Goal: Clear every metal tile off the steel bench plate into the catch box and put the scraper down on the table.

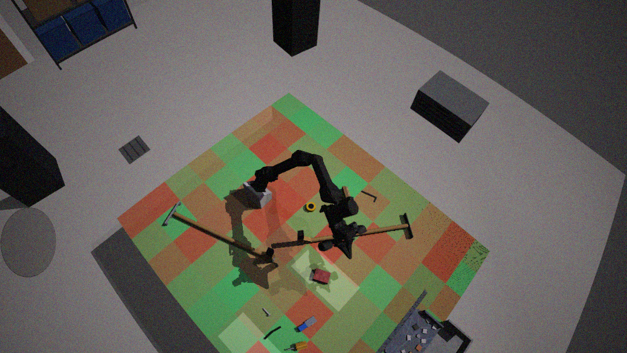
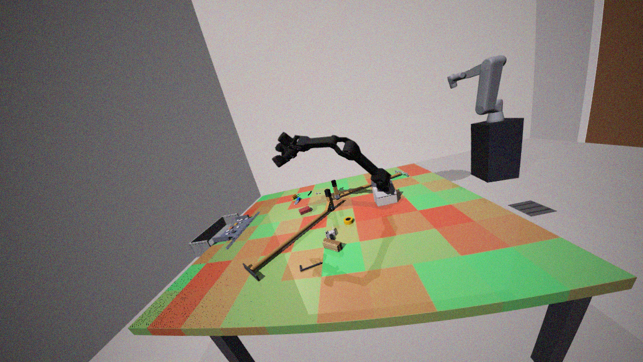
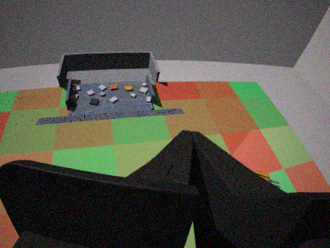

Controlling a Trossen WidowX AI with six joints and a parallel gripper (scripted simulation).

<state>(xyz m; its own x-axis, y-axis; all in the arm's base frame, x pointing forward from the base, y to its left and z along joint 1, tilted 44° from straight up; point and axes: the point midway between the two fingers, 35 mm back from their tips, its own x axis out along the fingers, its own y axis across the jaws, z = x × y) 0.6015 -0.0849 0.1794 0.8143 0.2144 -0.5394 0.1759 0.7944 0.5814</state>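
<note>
My gripper [image 1: 350, 255] [image 3: 188, 139] is shut and empty, high above the table. A wooden-handled tool with a wide dark head [image 1: 408, 226] [image 2: 252, 271] lies below it; it looks the longer of two. The other, with a pale head [image 1: 171, 213] [image 2: 401, 173], lies near the arm base. Both have upright black-topped grips. Several tiles, among them an orange tile [image 3: 113, 87], a yellow tile [image 3: 128, 88] and a dark tile [image 3: 94, 102], lie on the steel bench plate [image 3: 123, 107] [image 1: 396, 336]. The catch box [image 3: 155, 69] [image 2: 196, 245] stands at its far end.
A red block [image 1: 322, 275] [image 2: 305, 210], a yellow ring [image 1: 310, 210] [image 2: 348, 220], a wooden block [image 2: 332, 245] and a bent black key [image 1: 369, 194] [image 2: 311, 266] lie on the table. A blue-and-grey block [image 1: 306, 324] and an orange-handled tool [image 1: 300, 346] lie at the bottom in the top view.
</note>
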